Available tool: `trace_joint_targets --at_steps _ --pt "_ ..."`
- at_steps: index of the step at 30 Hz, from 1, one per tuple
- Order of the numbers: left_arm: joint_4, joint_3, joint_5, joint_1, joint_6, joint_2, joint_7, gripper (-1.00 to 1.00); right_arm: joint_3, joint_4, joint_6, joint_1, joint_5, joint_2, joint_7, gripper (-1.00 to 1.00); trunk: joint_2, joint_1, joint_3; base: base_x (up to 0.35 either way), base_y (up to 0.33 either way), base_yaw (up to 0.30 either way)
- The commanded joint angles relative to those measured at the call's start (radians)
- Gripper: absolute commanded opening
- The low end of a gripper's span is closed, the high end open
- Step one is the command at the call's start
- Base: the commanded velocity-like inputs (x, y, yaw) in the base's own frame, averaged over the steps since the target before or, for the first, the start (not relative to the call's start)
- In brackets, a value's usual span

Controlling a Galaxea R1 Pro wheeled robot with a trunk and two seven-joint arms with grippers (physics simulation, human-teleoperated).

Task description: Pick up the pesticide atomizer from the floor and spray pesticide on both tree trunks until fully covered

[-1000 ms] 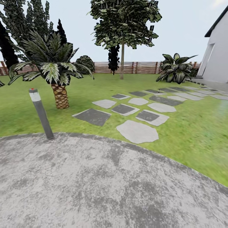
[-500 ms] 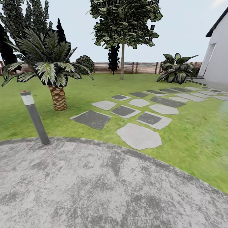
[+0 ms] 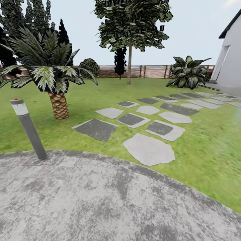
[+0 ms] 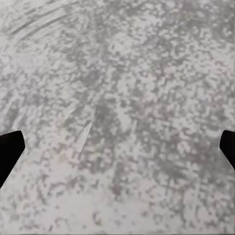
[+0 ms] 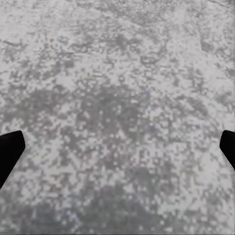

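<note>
The pesticide atomizer is out of view. In the head view the garden lawn (image 3: pixel 207 134) stretches ahead to a brown slat fence (image 3: pixel 147 71). A tall tree (image 3: pixel 131 23) with dark ragged foliage stands far off at the fence, its tree trunk (image 3: pixel 129 68) slim at this distance. More dark tall trees (image 3: pixel 20 20) rise at the far left behind a palm. My left gripper (image 4: pixel 117 147) is open over grey paving, black fingertips (image 4: pixel 10 149) at the frame's sides. My right gripper (image 5: pixel 117 147) is likewise open over paving, with nothing between its fingers.
Grey paving (image 3: pixel 100 201) lies under me. A leaning grey lamp post (image 3: pixel 29 130) stands at its edge on the left. A short scaly palm (image 3: pixel 57 100), grey stepping stones (image 3: pixel 149 149), a round bush (image 3: pixel 90 67), a broad-leaved plant (image 3: pixel 187 72) and a white house wall (image 3: pixel 232 63) lie beyond.
The whole head view has shifted: the camera has moved forward, so the lamp post and palm slid left in the picture and the nearest stones grew larger.
</note>
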Motion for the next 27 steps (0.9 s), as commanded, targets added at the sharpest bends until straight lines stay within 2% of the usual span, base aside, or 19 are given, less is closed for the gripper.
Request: trace_joint_targets --at_steps 1,27 --pt "0.001 0.000 0.005 0.000 -0.003 0.000 0.000 1.00 0.001 0.001 -0.003 0.000 -0.006 0.000 0.000 1.00 0.000 0.000 -0.001 0.340 0.000 0.000" --pt "0.001 0.000 0.005 0.000 -0.003 0.000 0.000 1.00 0.001 0.001 -0.003 0.000 -0.006 0.000 0.000 1.00 0.000 0.000 -0.001 0.340 0.000 0.000"
